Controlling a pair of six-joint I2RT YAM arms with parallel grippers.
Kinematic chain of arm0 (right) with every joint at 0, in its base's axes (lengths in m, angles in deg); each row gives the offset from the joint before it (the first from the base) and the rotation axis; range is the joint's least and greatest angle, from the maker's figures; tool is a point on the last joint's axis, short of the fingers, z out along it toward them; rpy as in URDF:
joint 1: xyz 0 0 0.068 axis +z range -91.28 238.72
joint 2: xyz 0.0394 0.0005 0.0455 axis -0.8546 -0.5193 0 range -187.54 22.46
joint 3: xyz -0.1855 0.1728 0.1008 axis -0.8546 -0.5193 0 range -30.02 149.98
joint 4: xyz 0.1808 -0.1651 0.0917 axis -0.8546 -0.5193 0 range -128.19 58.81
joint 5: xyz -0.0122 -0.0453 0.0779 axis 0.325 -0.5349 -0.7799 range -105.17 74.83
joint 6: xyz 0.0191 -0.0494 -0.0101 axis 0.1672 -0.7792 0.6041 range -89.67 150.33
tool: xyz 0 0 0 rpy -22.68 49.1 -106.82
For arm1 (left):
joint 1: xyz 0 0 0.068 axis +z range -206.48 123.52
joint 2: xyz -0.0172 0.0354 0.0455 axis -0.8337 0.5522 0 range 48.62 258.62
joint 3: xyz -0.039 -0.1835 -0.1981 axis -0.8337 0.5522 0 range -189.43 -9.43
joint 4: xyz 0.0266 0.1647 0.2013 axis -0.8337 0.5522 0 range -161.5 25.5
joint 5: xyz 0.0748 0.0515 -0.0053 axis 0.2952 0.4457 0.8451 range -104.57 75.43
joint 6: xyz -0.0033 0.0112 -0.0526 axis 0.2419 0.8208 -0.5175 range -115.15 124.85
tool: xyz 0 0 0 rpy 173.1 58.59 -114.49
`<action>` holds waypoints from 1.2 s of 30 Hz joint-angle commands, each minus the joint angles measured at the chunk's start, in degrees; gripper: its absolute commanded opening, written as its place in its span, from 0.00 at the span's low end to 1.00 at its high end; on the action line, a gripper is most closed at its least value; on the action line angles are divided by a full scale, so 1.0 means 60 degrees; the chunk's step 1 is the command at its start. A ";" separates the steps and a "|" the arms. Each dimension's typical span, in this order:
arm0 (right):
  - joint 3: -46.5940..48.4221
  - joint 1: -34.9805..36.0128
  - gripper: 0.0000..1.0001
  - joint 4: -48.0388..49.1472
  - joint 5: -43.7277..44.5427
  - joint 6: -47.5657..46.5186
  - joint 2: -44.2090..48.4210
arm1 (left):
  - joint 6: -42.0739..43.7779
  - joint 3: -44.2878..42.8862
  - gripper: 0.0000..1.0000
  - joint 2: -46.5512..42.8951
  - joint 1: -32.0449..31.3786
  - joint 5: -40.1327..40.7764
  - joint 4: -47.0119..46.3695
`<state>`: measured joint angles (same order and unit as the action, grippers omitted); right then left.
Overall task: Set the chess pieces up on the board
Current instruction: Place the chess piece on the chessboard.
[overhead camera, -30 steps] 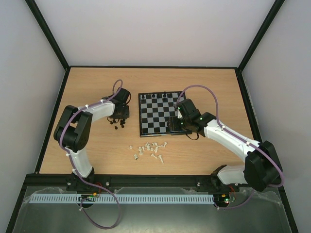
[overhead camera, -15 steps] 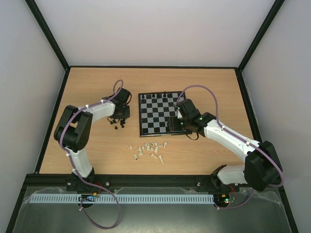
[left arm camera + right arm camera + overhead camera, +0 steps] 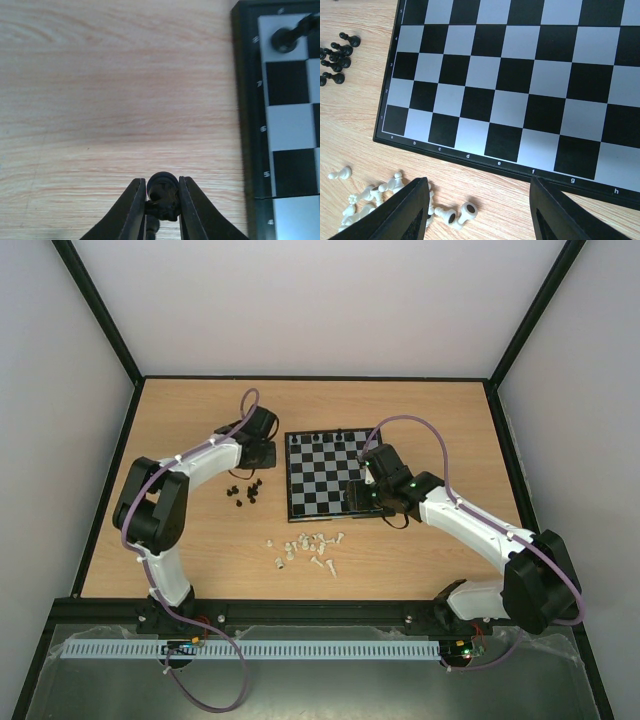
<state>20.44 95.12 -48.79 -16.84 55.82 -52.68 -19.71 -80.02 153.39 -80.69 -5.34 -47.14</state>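
Black piece (image 3: 162, 190) pinched in near-closed left gripper (image 3: 162, 182), board (image 3: 318, 480) just to its right. Right gripper (image 3: 479, 182) half open, empty, above board's near edge. We count few black men (image 3: 295, 441) on far row. Black pile (image 3: 245, 490) and white heap (image 3: 308, 548) unplaced. We judge task early.

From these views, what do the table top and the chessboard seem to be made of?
The table top: wood or wood-look laminate, matt; pale grain lines show. The chessboard: probably plastic or printed card, smooth; flat printed squares and border letters.
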 commanded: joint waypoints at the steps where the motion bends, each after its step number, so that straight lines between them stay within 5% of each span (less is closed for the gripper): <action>1: -0.0029 0.0071 0.56 0.0005 0.0075 -0.0109 -0.0130 | 0.0032 -0.0662 0.11 0.0256 -0.0191 0.0030 0.0439; 16: -0.0023 0.0078 0.56 -0.0010 0.0194 -0.0104 -0.0131 | -0.0073 -0.3622 0.11 0.2338 -0.1553 -0.0042 0.1201; 36: -0.0023 0.0071 0.56 0.0032 0.0097 -0.0122 -0.0165 | -0.0188 -0.5468 0.11 0.4173 -0.1584 0.0269 0.1412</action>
<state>20.44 95.12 -48.77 -16.23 55.82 -52.78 -20.28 -110.18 176.58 -90.57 -4.57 -40.70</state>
